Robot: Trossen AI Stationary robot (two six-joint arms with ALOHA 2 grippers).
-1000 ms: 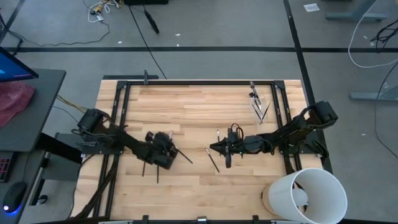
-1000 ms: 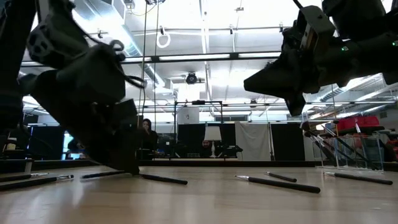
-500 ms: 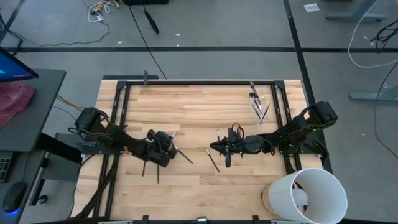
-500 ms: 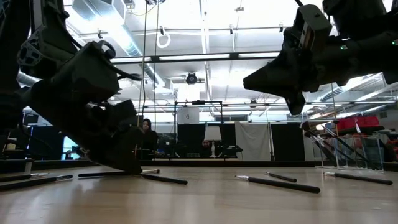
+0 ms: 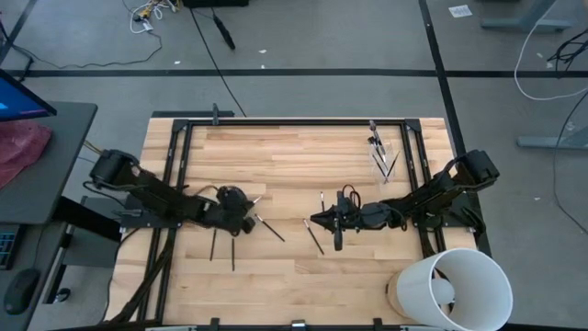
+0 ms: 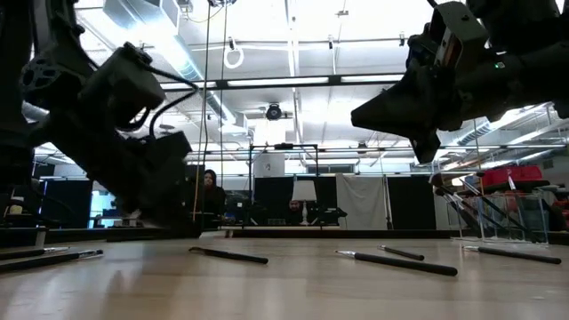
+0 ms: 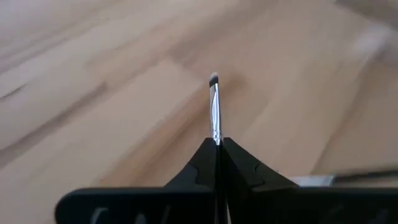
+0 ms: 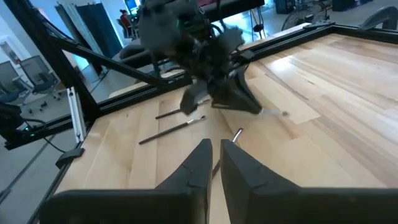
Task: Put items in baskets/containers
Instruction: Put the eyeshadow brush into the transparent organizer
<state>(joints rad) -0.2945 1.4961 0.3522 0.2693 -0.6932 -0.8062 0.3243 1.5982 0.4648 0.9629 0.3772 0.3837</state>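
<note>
Several slender dark brushes lie flat on the wooden table, among them one (image 5: 269, 228) right of my left gripper and two (image 5: 315, 237) (image 5: 322, 199) near my right gripper. The clear cup (image 5: 384, 158) stands at the far right with a few brushes leaning in it. My left gripper (image 5: 243, 208) (image 7: 216, 142) is low over the table's left half, shut on one brush (image 7: 214, 106). My right gripper (image 5: 317, 219) (image 8: 216, 148) hovers above the table's middle, its fingers a narrow gap apart with nothing between them. My left gripper pinches the brush between its two fingertips (image 7: 205, 155), just behind the silver ferrule (image 7: 216, 127). The ferrule and small dark head (image 7: 213, 78) stick out ahead of the fingertips, roughly along the fingers. The handle is hidden behind the fingers. The head end hangs clear of the wood.
A large white bucket (image 5: 455, 290) lies at the near right corner. A black frame (image 5: 294, 121) runs around the table's edges. Two more brushes (image 5: 213, 244) (image 5: 232, 250) lie near the left gripper. Bare wood spreads along the far left and near middle.
My left gripper has shut on a brush that lay on the table, then risen a little. That brush has left the table with it. The other brushes have stayed where they were.
</note>
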